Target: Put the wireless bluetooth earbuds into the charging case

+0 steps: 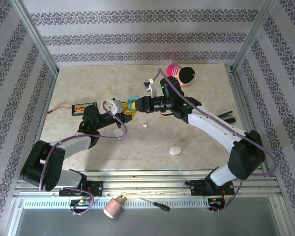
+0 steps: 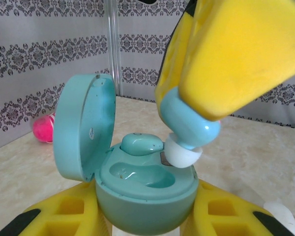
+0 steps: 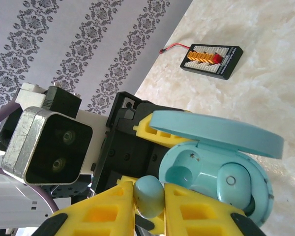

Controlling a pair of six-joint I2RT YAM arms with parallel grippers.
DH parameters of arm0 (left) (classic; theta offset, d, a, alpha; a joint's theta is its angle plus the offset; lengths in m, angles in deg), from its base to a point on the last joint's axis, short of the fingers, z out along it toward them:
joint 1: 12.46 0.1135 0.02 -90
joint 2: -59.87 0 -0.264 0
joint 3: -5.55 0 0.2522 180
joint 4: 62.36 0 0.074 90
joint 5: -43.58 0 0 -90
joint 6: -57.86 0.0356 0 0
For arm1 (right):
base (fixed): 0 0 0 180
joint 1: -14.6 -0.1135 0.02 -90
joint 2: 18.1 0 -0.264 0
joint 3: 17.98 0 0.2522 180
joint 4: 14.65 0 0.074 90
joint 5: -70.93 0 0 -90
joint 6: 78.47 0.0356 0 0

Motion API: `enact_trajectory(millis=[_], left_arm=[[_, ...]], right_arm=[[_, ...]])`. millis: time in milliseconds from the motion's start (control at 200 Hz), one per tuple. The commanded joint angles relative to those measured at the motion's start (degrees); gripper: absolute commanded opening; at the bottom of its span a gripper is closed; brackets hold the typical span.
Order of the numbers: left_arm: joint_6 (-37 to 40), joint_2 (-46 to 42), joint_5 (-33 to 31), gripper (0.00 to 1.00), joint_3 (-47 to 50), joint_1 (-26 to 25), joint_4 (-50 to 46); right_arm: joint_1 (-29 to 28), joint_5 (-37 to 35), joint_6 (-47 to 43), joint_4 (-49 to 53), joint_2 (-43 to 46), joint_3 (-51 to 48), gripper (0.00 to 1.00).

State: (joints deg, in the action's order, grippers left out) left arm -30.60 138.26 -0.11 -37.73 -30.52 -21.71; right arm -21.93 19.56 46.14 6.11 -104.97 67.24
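right gripper [image 3: 148, 197] pinching light-blue earbud [image 3: 149, 192] | left gripper [image 2: 145, 217] clamping open charging case [image 2: 142, 194] | tip at case rim

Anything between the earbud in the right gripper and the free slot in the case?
Nothing visible. The lid is swung aside, the free slot is bare, and the held earbud hangs over the case beside the seated earbud.

case [image 2: 142, 194] in left pincer [image 2: 145, 221] | first earbud [image 2: 140, 143] in case | second earbud [image 2: 189, 125] above case
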Motion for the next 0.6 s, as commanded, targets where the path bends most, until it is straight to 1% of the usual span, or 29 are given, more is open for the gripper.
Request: enact_trajectory(millis=[0,220,595], left_arm=[[1.4,0.1,0.6,0.25,-0.9,-1.1,0.4],[2.1,-0.3,0.4,0.25,-0.9,-1.1,-0.4],[2.7,-1.0,-0.2,0.25,0.1,-1.1,-0.5]], right_arm=[[-0.9,0.0,0.0,-0.6,-0.8,2.1,0.18],[-1.7,-2.5,-1.1,1.9,-1.7,2.9,0.18],[-1.8,-7.0,-0.4,2.2,-0.7,2.6,0.18]])
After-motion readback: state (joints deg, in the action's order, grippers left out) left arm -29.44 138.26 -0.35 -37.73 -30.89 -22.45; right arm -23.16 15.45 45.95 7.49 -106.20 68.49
